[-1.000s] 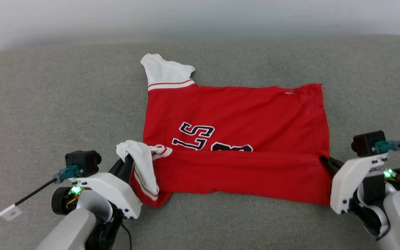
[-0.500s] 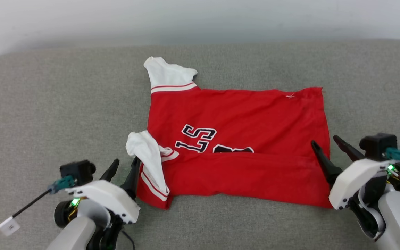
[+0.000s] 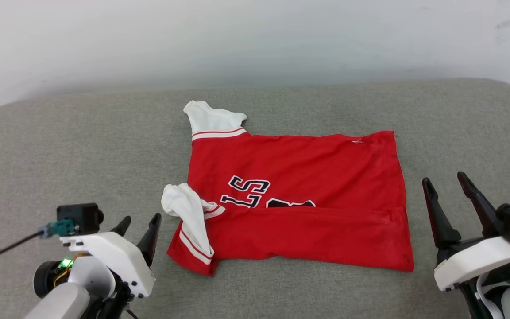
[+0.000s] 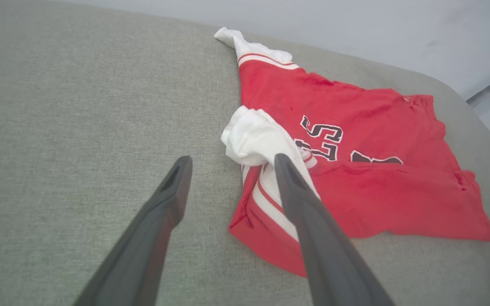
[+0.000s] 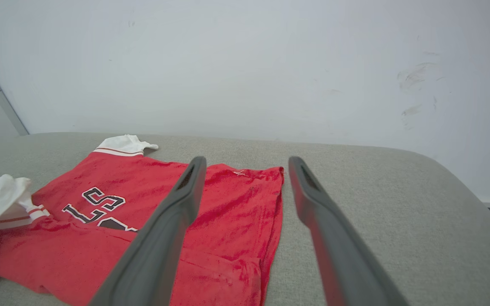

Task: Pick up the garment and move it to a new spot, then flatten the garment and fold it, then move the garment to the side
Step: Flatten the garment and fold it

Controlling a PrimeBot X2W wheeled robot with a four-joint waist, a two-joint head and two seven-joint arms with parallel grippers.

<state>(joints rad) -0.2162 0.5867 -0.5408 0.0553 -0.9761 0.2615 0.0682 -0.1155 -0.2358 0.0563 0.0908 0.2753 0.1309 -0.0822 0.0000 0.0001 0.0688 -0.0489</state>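
- The pale wall (image 3: 255,40) stands behind the work area; in the right wrist view it carries a few faint scuffs.
- The tabletop (image 3: 82,146) is covered in grey woven cloth and has rounded far corners.
- The garment (image 3: 326,168), a red jersey, lies near the middle of the tabletop, between the two grippers. Its length runs left to right, with the neck end towards the robot's left and the hem towards its right. It lies mostly flat with light wrinkles.
- The right gripper (image 3: 444,178) sits just beside the hem. Its two dark fingers are spread wide and hold nothing, and a strip of bare grey cloth separates them from the red fabric.
- The left gripper (image 3: 141,218) sits near the garment's near-left corner. Its fingers are also spread apart and empty, and in the head view they are clear of the cloth.
- The near long edge of the garment is folded up over the front as a red band (image 3: 308,235), which covers the lower part of the lettering.
- One white sleeve (image 3: 213,119) sticks out at the far-left corner, with striped trim where it meets the red.
- The other white sleeve (image 3: 184,206) is bunched in a lump at the near-left side, on top of the fold.
- Black letters (image 3: 248,190) with white outlines show just above the fold.
- A small white mark (image 3: 357,141) sits near the far-right corner.
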